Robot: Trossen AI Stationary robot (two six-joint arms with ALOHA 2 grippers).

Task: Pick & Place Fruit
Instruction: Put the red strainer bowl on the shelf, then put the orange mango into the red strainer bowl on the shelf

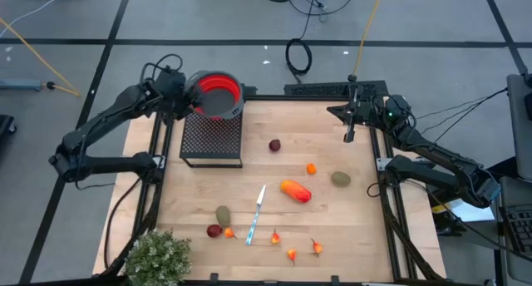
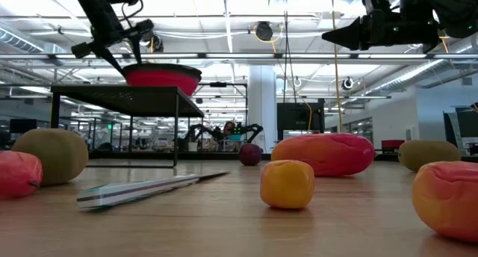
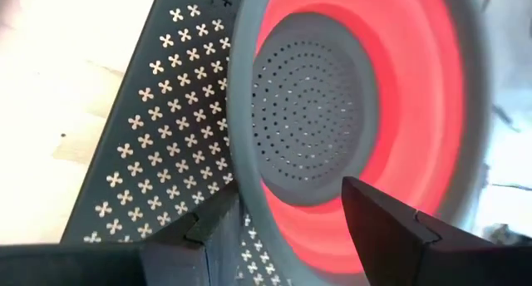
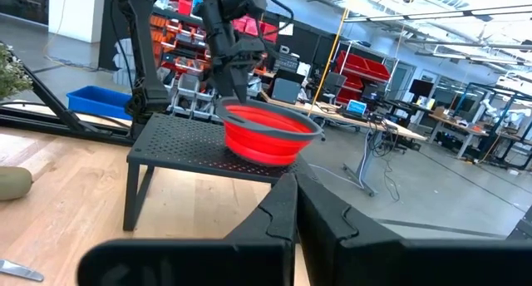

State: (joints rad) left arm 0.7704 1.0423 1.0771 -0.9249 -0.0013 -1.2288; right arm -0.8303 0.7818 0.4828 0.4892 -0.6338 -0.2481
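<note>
A red colander bowl (image 1: 219, 93) with a grey rim and a grey holed bottom sits on a black perforated stand (image 1: 212, 138) at the table's far left. My left gripper (image 1: 193, 103) is part open around its left rim. Toy fruit lies on the wooden table: a dark-red ball (image 1: 274, 145), an orange ball (image 1: 311, 168), olive ovals (image 1: 341, 179) (image 1: 223, 214), a long orange-red piece (image 1: 296, 190) and small red-orange bits (image 1: 292, 253). My right gripper (image 1: 332, 111) hangs shut, high over the far right, holding nothing. My left gripper is open astride the colander bowl's grey rim (image 3: 248, 199) on the side toward the table's left. One finger (image 3: 391, 228) is inside the bowl and the other (image 3: 204, 232) outside it. The fingers slant down from the left. The bowl's bottom (image 4: 264, 157) rests on the stand's top, a little tilted.
A knife (image 1: 256, 213) lies among the fruit in the middle of the table. A bushy grey-green plant (image 1: 158, 257) stands at the near left corner. Black frame rails (image 1: 391, 211) run along the table's sides.
</note>
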